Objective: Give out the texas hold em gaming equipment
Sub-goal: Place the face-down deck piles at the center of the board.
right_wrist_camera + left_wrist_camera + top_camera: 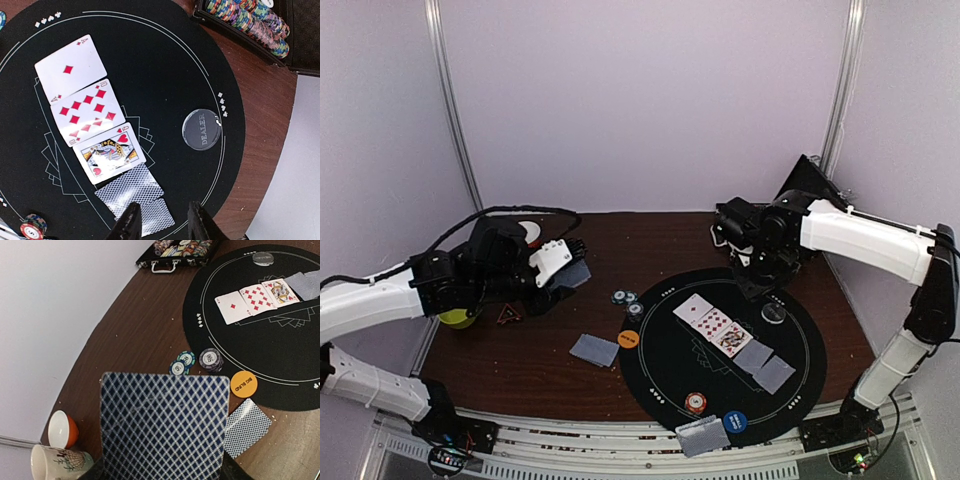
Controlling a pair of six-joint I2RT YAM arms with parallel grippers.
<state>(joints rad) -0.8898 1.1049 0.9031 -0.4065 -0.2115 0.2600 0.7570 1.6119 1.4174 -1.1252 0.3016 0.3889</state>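
My left gripper (566,272) is shut on a pack of blue-backed cards (165,425) held above the brown table, left of the mat; the pack hides its fingers in the left wrist view. My right gripper (162,222) hangs open and empty over the black mat's (660,375) far right part. The grey dealer disc (201,129) lies on the mat a little ahead of it. Three face-up cards (87,117) and two face-down cards (131,190) lie in a row across the mat. Three striped chips (186,359), an orange disc (244,384) and a face-down card (246,427) lie by the mat's left edge.
An open chip case (810,180) stands at the back right. An orange bowl (62,429) and a cream mug (55,462) sit at the table's left. Near the mat's front edge lie an orange striped chip (695,403), a blue disc (736,421) and face-down cards (703,436).
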